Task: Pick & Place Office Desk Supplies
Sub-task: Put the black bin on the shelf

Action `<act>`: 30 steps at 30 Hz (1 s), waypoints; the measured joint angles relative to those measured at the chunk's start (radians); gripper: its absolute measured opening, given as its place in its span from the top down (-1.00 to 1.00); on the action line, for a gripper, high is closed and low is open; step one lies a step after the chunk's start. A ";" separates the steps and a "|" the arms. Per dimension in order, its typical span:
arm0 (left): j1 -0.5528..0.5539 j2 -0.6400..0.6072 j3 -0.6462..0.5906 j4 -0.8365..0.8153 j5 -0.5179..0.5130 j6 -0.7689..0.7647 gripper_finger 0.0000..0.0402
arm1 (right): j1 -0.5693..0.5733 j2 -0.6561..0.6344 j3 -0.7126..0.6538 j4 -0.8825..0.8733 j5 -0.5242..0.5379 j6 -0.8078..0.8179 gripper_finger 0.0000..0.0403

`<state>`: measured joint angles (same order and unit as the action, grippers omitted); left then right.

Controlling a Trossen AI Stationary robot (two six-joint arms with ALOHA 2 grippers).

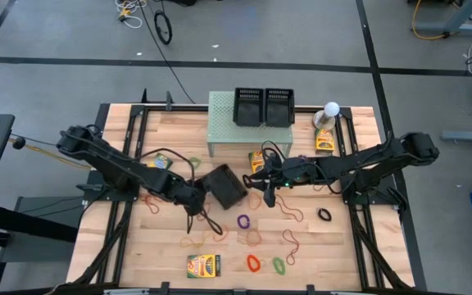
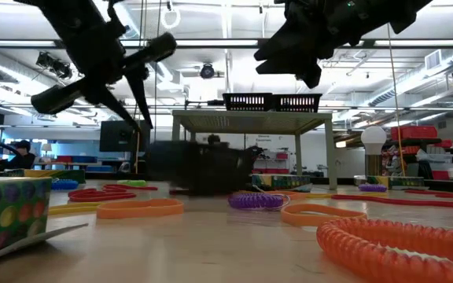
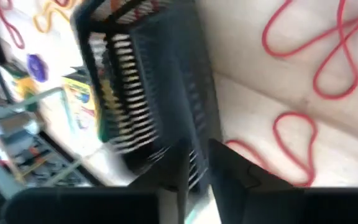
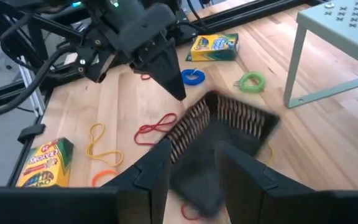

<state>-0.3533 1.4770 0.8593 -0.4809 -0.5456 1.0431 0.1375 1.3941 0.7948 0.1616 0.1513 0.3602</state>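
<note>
Between my two claws, mid-frame in the high view, a black mesh bin (image 1: 226,187) lies tipped. Left claw (image 1: 193,202) narrow, right claw (image 1: 267,194) slightly parted, both empty. Rubber bands (image 1: 253,263) and boxes (image 1: 204,265) remain scattered across the surface (image 1: 342,254); nearly everything is left.

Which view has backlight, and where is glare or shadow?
Low view: ceiling lights behind leave the left arm and right arm as silhouettes. High view: even light, faint shadows. Left wrist view: glare whitens the wooden table.
</note>
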 joint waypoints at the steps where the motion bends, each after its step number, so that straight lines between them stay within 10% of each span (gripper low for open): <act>1: -0.001 0.002 0.000 0.000 0.002 -0.025 0.59 | 0.000 0.000 0.000 0.000 0.000 -0.003 0.33; 10: -0.014 -0.035 0.084 -0.043 -0.162 -0.379 0.39 | -0.004 -0.018 0.000 -0.026 0.003 -0.087 0.33; 22: -0.015 -0.018 0.190 0.070 0.128 -1.540 0.62 | -0.035 -0.047 -0.209 0.224 -0.032 -0.228 0.91; 30: -0.021 0.143 0.248 -0.004 0.224 -1.717 0.59 | -0.077 -0.085 -0.297 0.338 -0.045 -0.220 0.89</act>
<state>-0.3740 1.6203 1.1070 -0.4850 -0.3215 -0.6742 0.0609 1.3088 0.4977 0.4997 0.1063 0.1400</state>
